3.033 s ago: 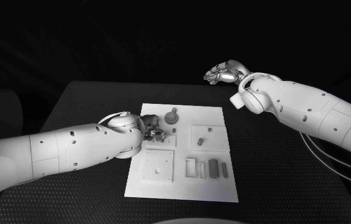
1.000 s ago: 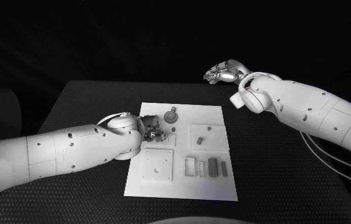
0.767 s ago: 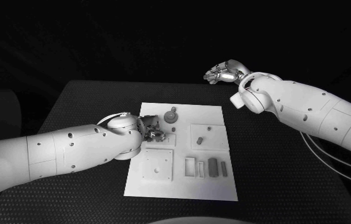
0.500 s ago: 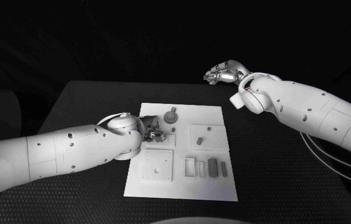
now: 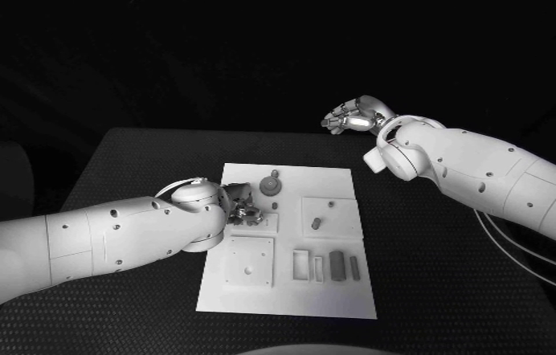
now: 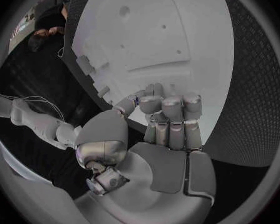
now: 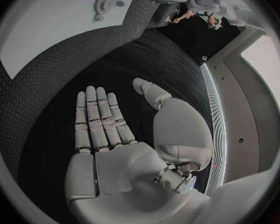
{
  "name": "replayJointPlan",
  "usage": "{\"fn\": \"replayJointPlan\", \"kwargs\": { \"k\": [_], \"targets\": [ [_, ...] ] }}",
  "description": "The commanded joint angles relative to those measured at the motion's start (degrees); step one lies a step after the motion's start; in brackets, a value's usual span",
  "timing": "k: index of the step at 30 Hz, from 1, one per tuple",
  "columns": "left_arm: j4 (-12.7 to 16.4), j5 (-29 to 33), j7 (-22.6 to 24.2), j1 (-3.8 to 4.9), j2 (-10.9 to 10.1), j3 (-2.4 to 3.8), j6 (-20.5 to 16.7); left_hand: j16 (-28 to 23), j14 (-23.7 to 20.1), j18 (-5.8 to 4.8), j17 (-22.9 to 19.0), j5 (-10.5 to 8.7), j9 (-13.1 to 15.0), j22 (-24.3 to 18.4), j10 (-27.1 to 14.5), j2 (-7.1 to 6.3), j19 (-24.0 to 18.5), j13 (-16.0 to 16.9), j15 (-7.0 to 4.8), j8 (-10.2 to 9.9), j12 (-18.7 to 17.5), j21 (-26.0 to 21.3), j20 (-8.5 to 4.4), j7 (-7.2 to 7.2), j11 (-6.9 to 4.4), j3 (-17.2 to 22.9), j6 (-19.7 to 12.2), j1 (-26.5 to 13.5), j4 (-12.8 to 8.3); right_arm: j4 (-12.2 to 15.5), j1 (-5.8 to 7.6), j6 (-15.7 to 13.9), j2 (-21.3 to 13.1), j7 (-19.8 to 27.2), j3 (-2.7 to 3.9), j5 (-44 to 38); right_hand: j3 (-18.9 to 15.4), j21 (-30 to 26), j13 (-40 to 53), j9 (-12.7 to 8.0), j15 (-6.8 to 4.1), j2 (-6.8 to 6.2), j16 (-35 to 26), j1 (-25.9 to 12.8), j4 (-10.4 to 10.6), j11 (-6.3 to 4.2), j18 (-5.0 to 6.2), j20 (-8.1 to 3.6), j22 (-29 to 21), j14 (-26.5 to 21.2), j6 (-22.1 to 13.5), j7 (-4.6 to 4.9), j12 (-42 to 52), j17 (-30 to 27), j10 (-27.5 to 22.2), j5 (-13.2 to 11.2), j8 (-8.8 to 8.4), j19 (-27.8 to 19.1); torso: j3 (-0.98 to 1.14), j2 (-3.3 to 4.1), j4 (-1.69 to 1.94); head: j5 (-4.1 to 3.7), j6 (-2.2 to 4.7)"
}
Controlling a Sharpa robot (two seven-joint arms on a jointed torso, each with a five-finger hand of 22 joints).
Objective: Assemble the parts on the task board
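While your left hand (image 5: 240, 204) curls its fingers over the task board (image 5: 336, 299) mid-bench, whether it grips a part is unclear; your right hand (image 7: 105, 134) lies released, fingers straight, beyond the bench's (image 5: 139, 154) far edge.

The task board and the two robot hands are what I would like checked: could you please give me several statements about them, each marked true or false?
1. The left robot hand is over the left edge of the task board. True.
2. The right robot hand is pressing a part into the board. False: it is raised beyond the table's far edge, away from the board, with nothing in it.
3. The right robot hand's fingers are stretched out and apart. True.
4. The round gear-like part lies in the board's near right corner. False: it sits near the far edge.
5. The board lies on a black table. True.
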Motion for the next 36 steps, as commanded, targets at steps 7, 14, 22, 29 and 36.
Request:
{"fn": "replayJointPlan", "kwargs": {
  "k": [7, 14, 22, 29, 36],
  "targets": [
    [-0.29, 1.90, -0.33, -0.89, 0.58, -0.66, 4.00, 0.52, 1.16, 0.58, -0.37, -1.70, -0.15, 0.81, -2.13, 0.72, -0.63, -0.44, -2.58, -0.09, 0.38, 0.40, -6.86, -5.71, -2.28, 0.07, 8.70, -2.06, 1.74, 0.05, -0.03, 0.80, -0.02, 0.21, 0.03, -0.06, -0.36, -0.39, -0.09, -0.10, 0.39, 0.24, -0.28, -0.15, 0.07, -0.09, -0.56, 0.03, 0.07, -0.22, -0.43, 1.04, -0.36, -0.10, 0.39, 0.40, 0.20, -0.52, 0.02, -0.02, 0.08, -0.13, -0.06],
    [-0.40, 1.97, -0.28, -0.88, 0.63, -0.65, 3.40, 0.83, 1.08, 0.62, -0.68, -3.17, -0.08, 0.85, -2.25, 1.03, -0.80, -0.71, -2.48, 0.08, 0.68, 0.48, -6.86, -5.87, -2.42, 0.18, 9.11, -3.28, 3.34, -0.06, -0.03, 0.81, -0.02, 0.19, 0.03, -0.06, -0.36, -0.42, -0.09, -0.11, 0.39, 0.25, -0.30, -0.12, 0.05, -0.10, -0.55, 0.03, 0.09, -0.24, -0.42, 1.03, -0.38, -0.10, 0.40, 0.42, 0.21, -0.54, 0.01, 0.00, 0.03, -0.12, -0.06],
    [-0.52, 2.12, -0.28, -0.87, 0.72, -0.63, 2.88, 1.01, 1.02, 0.58, -0.86, -5.30, -0.03, 0.83, -2.32, 1.48, -0.94, -0.86, -2.42, 0.18, 0.87, 0.47, -6.81, -5.93, -2.46, -0.08, 9.29, -4.78, 5.46, -0.09, -0.03, 0.85, 0.02, 0.18, 0.03, -0.06, -0.35, -0.42, -0.09, -0.12, 0.39, 0.26, -0.30, -0.10, 0.04, -0.10, -0.55, 0.03, 0.09, -0.24, -0.43, 1.03, -0.39, -0.10, 0.40, 0.43, 0.21, -0.54, -0.01, 0.04, 0.05, -0.21, -0.04],
    [-0.66, 2.14, -0.30, -0.87, 0.71, -0.59, 2.83, 1.19, 0.93, 0.67, -1.00, -5.77, 0.06, 0.91, -2.43, 1.81, -1.13, -0.97, -2.44, 0.30, 1.07, 0.56, -6.86, -5.99, -2.53, 0.19, 9.39, -5.67, 6.70, -0.10, -0.04, 0.91, 0.04, 0.17, 0.03, -0.06, -0.35, -0.44, -0.09, -0.13, 0.40, 0.27, -0.31, -0.07, 0.01, -0.10, -0.55, 0.03, 0.11, -0.25, -0.43, 1.03, -0.41, -0.11, 0.41, 0.45, 0.22, -0.56, -0.01, 0.03, 0.05, -0.23, -0.01],
    [-0.67, 2.15, -0.24, -0.85, 0.69, -0.58, 3.68, 1.34, 0.87, 0.77, -1.09, -5.36, 0.17, 1.00, -2.49, 2.15, -1.25, -1.02, -2.47, 0.41, 1.23, 0.72, -6.94, -6.04, -2.58, 0.67, 9.39, -5.73, 6.46, -0.11, -0.06, 1.07, 0.03, 0.16, 0.03, -0.06, -0.36, -0.47, -0.09, -0.14, 0.41, 0.28, -0.33, -0.05, 0.00, -0.09, -0.56, 0.03, 0.13, -0.27, -0.42, 1.03, -0.44, -0.11, 0.43, 0.47, 0.23, -0.57, -0.01, 0.01, 0.04, -0.26, -0.03]
  ]
}}
